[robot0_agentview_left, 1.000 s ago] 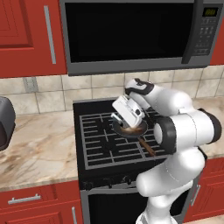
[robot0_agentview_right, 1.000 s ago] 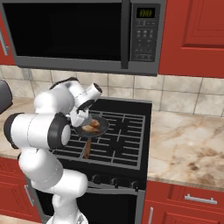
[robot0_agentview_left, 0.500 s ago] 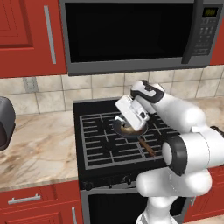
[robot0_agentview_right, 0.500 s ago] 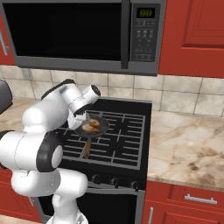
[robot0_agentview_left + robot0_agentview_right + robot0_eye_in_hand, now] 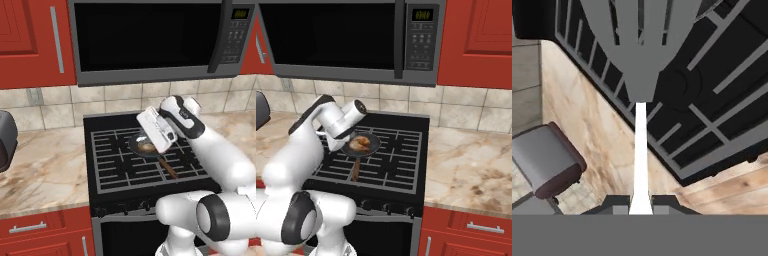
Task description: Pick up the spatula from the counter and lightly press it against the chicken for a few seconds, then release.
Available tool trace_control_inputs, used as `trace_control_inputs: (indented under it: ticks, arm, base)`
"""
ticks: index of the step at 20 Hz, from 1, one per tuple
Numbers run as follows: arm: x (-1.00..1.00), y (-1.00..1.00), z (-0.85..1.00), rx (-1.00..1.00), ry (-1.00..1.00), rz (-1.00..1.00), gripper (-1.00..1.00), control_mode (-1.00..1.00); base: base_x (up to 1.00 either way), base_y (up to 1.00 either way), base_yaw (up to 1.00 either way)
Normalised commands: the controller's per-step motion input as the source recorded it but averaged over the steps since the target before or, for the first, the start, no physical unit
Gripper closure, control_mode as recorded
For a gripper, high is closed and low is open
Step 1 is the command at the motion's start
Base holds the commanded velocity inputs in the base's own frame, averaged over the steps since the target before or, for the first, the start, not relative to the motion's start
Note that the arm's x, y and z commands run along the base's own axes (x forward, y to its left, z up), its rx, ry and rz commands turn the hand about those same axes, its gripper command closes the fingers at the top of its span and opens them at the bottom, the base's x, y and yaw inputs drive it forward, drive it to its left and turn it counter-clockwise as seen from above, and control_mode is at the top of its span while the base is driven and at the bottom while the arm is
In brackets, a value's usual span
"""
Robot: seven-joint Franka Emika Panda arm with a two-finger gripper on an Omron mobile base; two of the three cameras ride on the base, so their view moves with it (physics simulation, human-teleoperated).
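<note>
In the hand view my gripper (image 5: 641,208) is shut on the white handle of the spatula (image 5: 641,150). Its grey slotted blade (image 5: 640,45) reaches out over the black stove grates (image 5: 712,100). From the left base view my white hand (image 5: 157,131) hovers just above the dark frying pan (image 5: 136,146), covering part of it. The browned chicken (image 5: 360,144) lies in the pan (image 5: 372,146), beside the hand. Whether the blade touches the chicken is hidden.
The pan's brown handle (image 5: 168,168) points toward the stove front. A grey and dark-red toaster (image 5: 548,161) stands on the marble counter (image 5: 45,170) left of the stove. Overhead hangs the microwave (image 5: 150,40). More counter (image 5: 471,165) lies to the right.
The hand has shifted slightly right over the pan with the spatula in it. The elbow and lower arm have swung outward, toward the camera side.
</note>
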Motion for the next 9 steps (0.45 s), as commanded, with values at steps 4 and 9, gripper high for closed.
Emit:
trace_control_inputs:
  ticks: [4,9]
  arm:
    - [-0.55,0.0,0.36,0.02,-0.12,0.0,1.0,-1.0]
    - [-0.55,0.0,0.3,0.02,-0.06,0.0,1.0,-1.0]
  base:
    - [0.0,0.0,0.0]
    - [0.0,0.0,0.0]
